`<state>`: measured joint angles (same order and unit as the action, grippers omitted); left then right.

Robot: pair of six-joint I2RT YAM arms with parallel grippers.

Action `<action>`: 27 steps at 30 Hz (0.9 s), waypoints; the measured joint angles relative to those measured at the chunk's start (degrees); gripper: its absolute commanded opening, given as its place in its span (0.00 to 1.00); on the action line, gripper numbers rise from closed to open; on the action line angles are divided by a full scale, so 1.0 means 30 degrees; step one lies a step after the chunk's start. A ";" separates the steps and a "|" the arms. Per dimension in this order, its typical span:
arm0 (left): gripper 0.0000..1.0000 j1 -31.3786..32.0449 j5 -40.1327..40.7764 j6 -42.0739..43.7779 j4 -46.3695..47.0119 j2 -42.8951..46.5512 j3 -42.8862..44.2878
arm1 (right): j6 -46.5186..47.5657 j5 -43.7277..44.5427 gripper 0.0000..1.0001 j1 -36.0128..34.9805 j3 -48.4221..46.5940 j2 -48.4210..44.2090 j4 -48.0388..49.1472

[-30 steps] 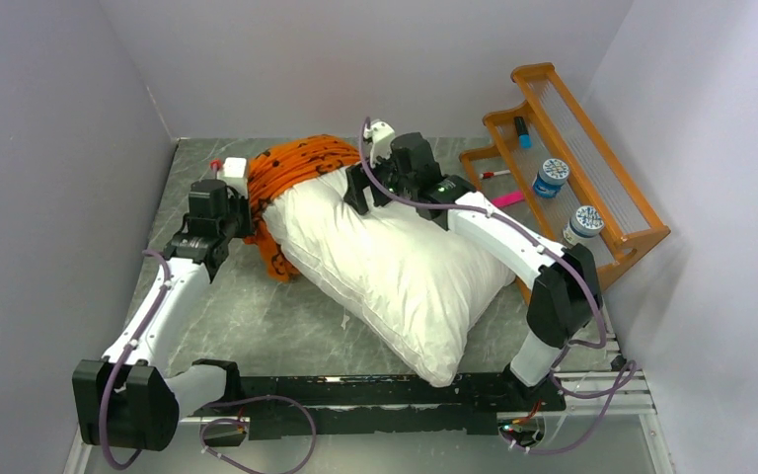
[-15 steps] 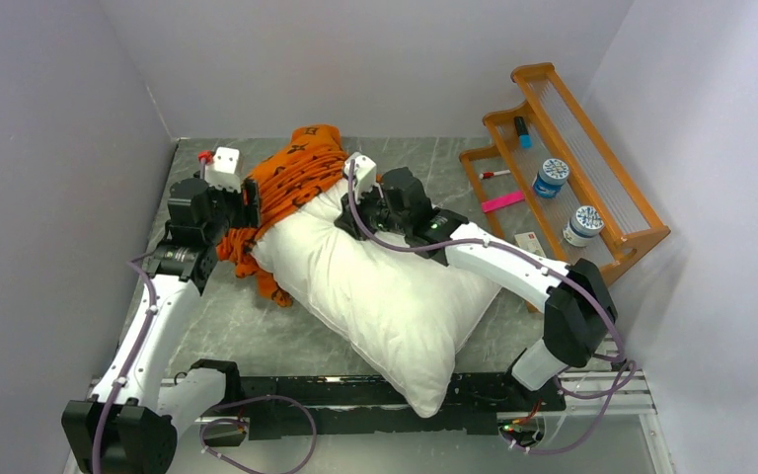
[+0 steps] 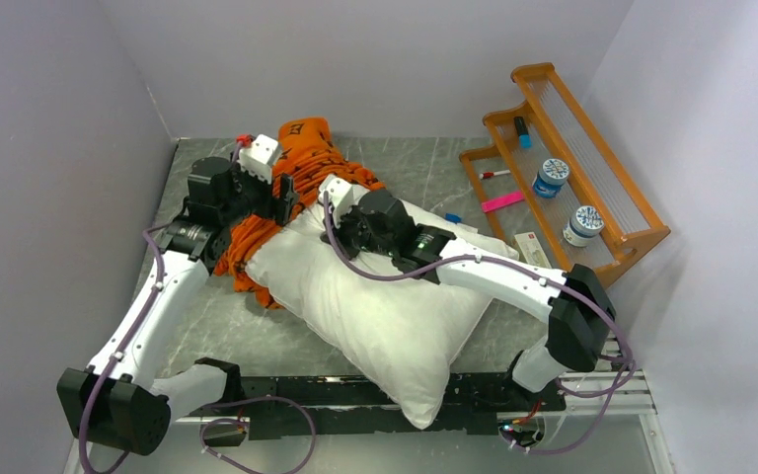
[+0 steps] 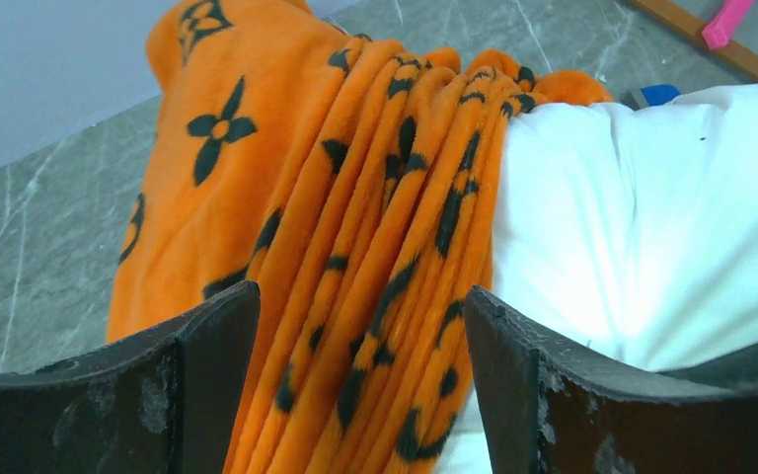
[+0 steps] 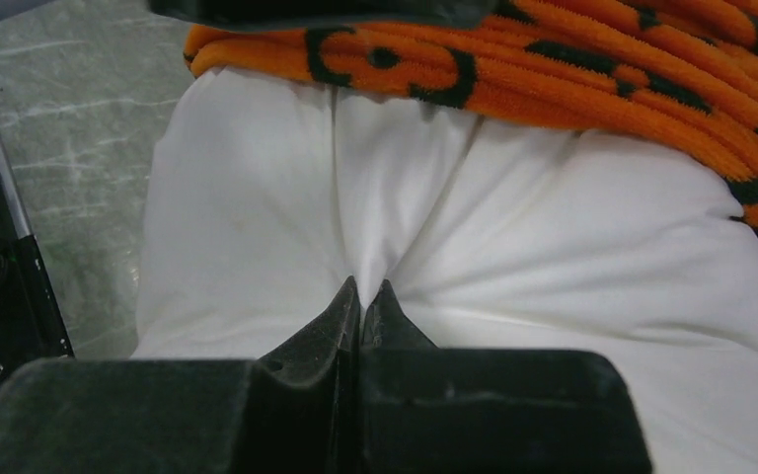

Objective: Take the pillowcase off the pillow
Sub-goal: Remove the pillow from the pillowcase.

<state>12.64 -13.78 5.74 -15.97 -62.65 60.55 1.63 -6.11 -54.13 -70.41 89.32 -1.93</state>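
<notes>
At far end of pillow [image 3: 385, 296]: left gripper [image 4: 360, 308] spread wide around bunched pillowcase [image 4: 355, 197] folds; right gripper [image 5: 363, 294] clamped tight on pinch of white pillow cloth.

A pillow [image 3: 385, 296] fills the middle of the table [image 3: 227, 326] from far left to near edge, its far end wrapped in a bunched pillowcase [image 3: 306, 163] close to the back wall [image 3: 355, 59], and the right arm [image 3: 498, 276] reaches across it. Bare table lies open at the near left, between pillow and left arm [image 3: 163, 301], and at the far side between pillowcase and the rack [image 3: 535, 76] lining the right wall [image 3: 711, 197].
</notes>
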 measured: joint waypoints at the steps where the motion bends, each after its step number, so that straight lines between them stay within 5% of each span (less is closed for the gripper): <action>1: 0.80 0.0087 -0.0036 0.0051 -0.0073 -0.0160 0.0102 | 0.0138 0.0117 0.00 -0.0211 0.0007 -0.0051 -0.0044; 12: 0.77 0.0466 0.0036 0.0321 -0.1938 -0.2841 0.1800 | 0.1049 0.1610 0.00 -0.1479 0.0036 -0.0175 -0.0248; 15: 0.64 0.0568 0.0546 0.0313 -0.2514 -0.3657 0.2710 | 0.1129 0.1960 0.00 -0.1610 0.0036 -0.0284 -0.0342; 23: 0.06 0.0758 0.2317 -0.0226 -0.3585 -0.6084 0.4889 | 0.1144 0.2586 0.00 -0.1785 0.0750 -0.1173 -0.0306; 27: 0.05 0.0423 0.2353 -0.0648 -0.3563 -0.6696 0.5202 | 0.1137 0.2841 0.00 -0.1785 0.1129 -0.1617 -0.0182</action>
<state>13.91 -6.72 3.79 -26.65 -82.74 76.16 5.04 2.42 -59.48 -67.02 84.47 -2.48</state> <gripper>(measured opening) 0.083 0.018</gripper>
